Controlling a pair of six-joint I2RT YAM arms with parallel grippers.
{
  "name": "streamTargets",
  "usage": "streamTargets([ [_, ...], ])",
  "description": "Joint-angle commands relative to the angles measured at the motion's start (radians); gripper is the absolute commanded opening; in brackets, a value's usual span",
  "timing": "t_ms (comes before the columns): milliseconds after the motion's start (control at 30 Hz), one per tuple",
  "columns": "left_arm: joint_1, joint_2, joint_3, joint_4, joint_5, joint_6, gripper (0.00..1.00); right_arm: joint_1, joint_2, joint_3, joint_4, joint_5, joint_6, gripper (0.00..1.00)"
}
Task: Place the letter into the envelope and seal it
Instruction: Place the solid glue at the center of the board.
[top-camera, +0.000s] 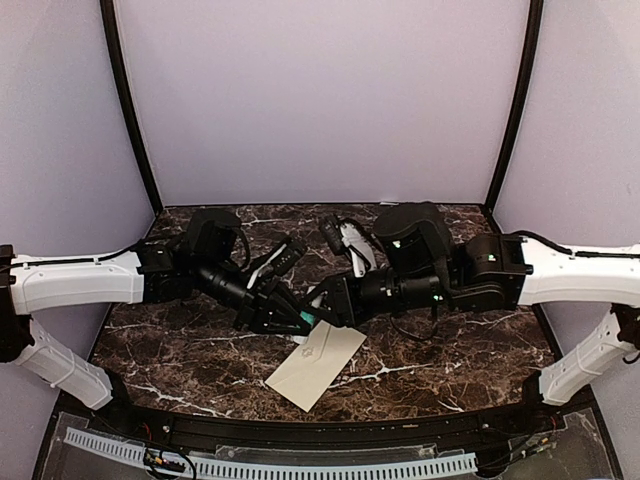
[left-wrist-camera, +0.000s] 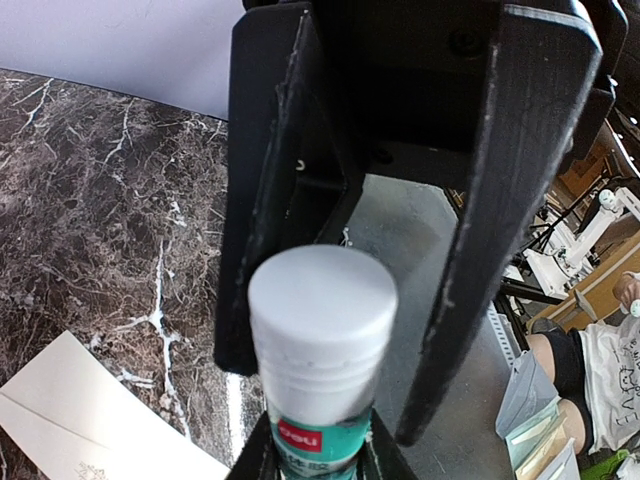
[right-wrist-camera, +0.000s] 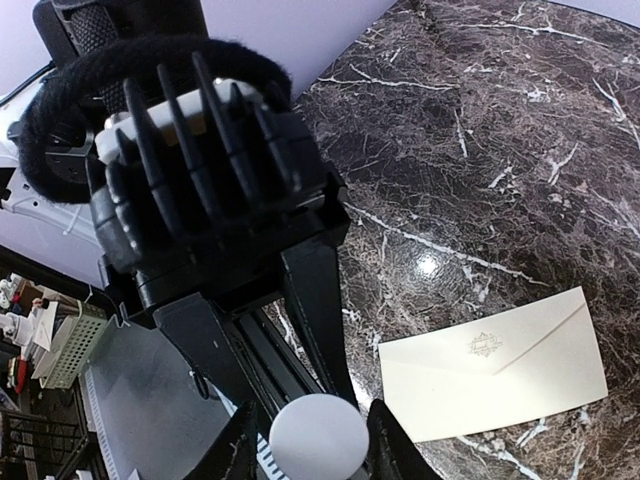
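The left gripper's (left-wrist-camera: 318, 462) jaws are closed on the teal body of a glue stick (left-wrist-camera: 318, 445), held partly open by its width. The white cap (left-wrist-camera: 322, 300) points at the other arm. The right gripper's (right-wrist-camera: 315, 438) jaws stand on either side of that cap, one finger close along each flank. The pictures do not show whether they have actually pinched it or only bracket it. The cap is on the stick, and no glue is exposed.

Both grippers meet above the middle of the table (top-camera: 450, 350), just over the far corner of the envelope (top-camera: 316, 366).

The envelope lies flat on the marble, near the front edge and turned at an angle, with neither gripper touching it. Its pointed flap is folded down, and the small emblem sits by the tip. The letter shows in no view. By the look of it the sheet is already inside, though the closed flap hides any proof.

My judgement is that insertion is done and sealing is all but done. The step in hand is passing the stick to the right gripper. After that, the right gripper has to carry the stick away to the right, and the flap stays down. Nothing yet shows the flap stuck.
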Motion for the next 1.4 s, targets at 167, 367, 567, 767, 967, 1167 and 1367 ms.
streamTargets([
  [167,-0.004,-0.022,0.03,-0.008,-0.002,0.019,0.0,-0.002,-0.002,0.028,0.02,0.005,0.003,0.21],
  [367,-0.004,-0.031,0.031,-0.014,-0.047,0.015,0.46,-0.003,-0.01,0.032,-0.011,0.066,-0.001,0.15],
  [567,0.034,-0.094,0.024,-0.005,-0.15,0.01,0.7,-0.087,-0.053,-0.02,-0.107,0.212,-0.035,0.13],
  [767,0.245,-0.176,0.023,0.006,-0.293,-0.058,0.77,-0.311,-0.112,-0.163,-0.112,0.293,-0.119,0.13],
  [967,0.518,-0.226,0.019,-0.007,-0.461,-0.161,0.83,-0.647,-0.141,-0.288,0.024,0.316,-0.249,0.12],
  [1167,0.679,-0.257,0.002,0.011,-0.506,-0.204,0.83,-0.922,-0.094,-0.349,0.241,0.285,-0.359,0.12],
  [1367,0.683,-0.266,0.0,-0.008,-0.566,-0.162,0.83,-1.082,0.018,-0.348,0.423,0.273,-0.445,0.11],
])
